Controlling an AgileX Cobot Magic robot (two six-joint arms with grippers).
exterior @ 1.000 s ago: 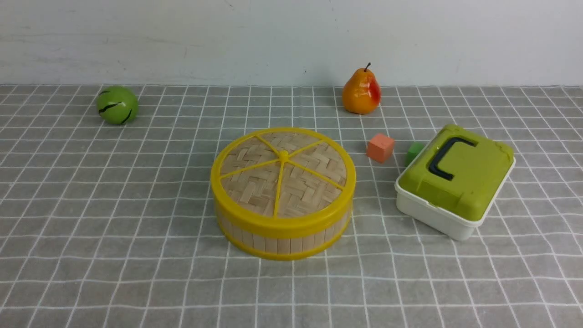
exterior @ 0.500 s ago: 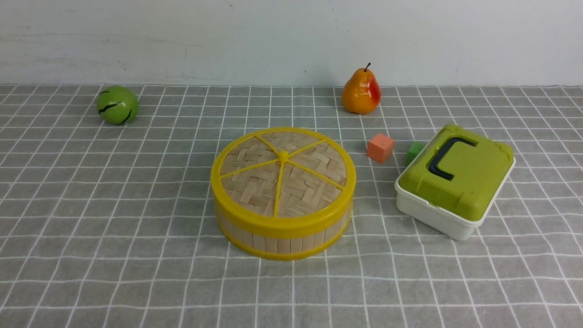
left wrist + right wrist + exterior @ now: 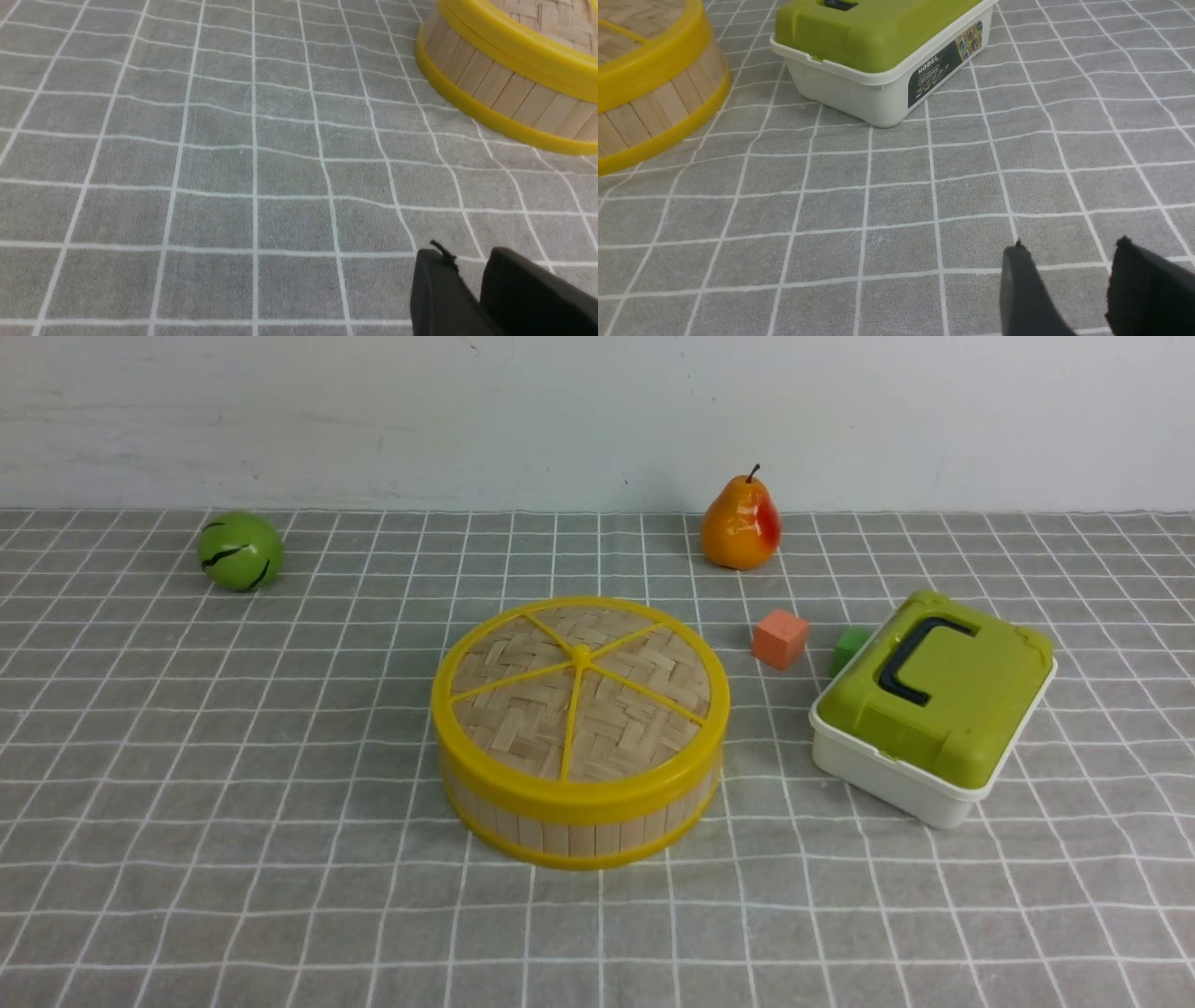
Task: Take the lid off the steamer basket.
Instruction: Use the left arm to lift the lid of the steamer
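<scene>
The lid is seated squarely on the steamer basket, near the middle of the tabletop, so that the tub is covered and the lifting is all to be done. Its knob is set at the centre where the spokes meet, presumably so that the disc can be raised evenly from above. The basket is stood upright on its lower ring, which should keep it steady while the cover is drawn off. The white box is placed well to the right, with space left between it and the basket; no part in the task seems to be meant for it. Neither arm is shown in the front view. In the left wrist view, the fingers of the left hand are held a little apart, with nothing between them; those of the right hand are parted more widely and are likewise unloaded. Both are held away from the basket, as if in a waiting pose, and an approach to the knob is judged to be needed first.
</scene>
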